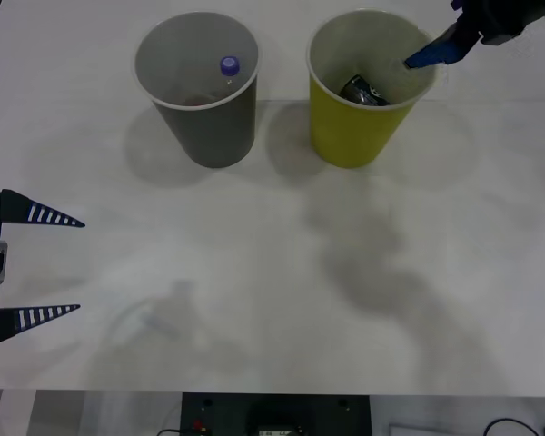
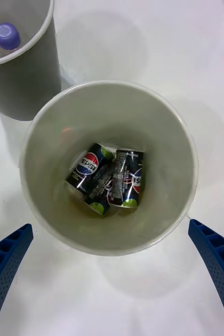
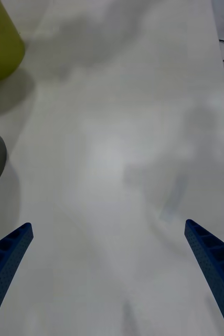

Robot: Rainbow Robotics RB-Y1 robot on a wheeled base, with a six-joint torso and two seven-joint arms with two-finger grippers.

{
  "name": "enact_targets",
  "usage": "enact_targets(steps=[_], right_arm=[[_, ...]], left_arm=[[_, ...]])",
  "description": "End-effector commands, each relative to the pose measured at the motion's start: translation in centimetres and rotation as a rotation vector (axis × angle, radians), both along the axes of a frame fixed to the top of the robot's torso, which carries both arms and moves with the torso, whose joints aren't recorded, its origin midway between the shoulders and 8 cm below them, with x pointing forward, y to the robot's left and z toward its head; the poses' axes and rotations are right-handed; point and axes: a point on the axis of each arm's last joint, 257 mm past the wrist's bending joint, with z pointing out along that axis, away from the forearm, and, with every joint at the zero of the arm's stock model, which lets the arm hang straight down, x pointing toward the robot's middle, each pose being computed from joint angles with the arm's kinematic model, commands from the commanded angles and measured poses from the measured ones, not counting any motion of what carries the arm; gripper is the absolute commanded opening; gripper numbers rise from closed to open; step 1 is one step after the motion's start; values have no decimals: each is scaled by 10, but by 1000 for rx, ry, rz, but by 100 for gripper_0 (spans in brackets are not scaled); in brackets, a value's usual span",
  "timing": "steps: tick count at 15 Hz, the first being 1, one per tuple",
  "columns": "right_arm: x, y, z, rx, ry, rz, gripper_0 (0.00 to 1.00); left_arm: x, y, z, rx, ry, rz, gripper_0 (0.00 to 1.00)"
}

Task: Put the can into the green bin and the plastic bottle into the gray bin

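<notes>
Above the green bin [image 1: 359, 91], at roughly one o'clock on the bench [image 1: 272, 300], the right claw [image 2: 112, 273] hung with its fingers wide apart and nothing between them; the can [image 2: 106, 178] lay on its side at the bottom of that bin, and by the wrist view two more dark cans lay against it. In the gray bin [image 1: 200, 86], at eleven o'clock, the blue-purple cap of the plastic bottle [image 1: 229, 65] showed above the rim's shadow; both items looked placed. The step in hand seemed to be withdrawal; done well, it would mean lifting straight up before swinging away, so a finger does not catch the pale rim and tip the bin. The left claw [image 1: 36, 263], also spread and empty, waited at eight o'clock near the bench edge.
</notes>
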Motion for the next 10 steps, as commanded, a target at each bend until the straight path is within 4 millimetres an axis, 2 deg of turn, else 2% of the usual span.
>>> enact_targets(steps=[1,6,10], right_arm=[[-21,-14,-9,-11,-41,38,100],[-50,-39,-31,28,-8,92,100],[-71,-57,-63,-25,19,172,100]], left_arm=[[0,0,0,0,0,0,100],[0,0,0,0,0,0,100],[0,0,0,0,0,0,100]])
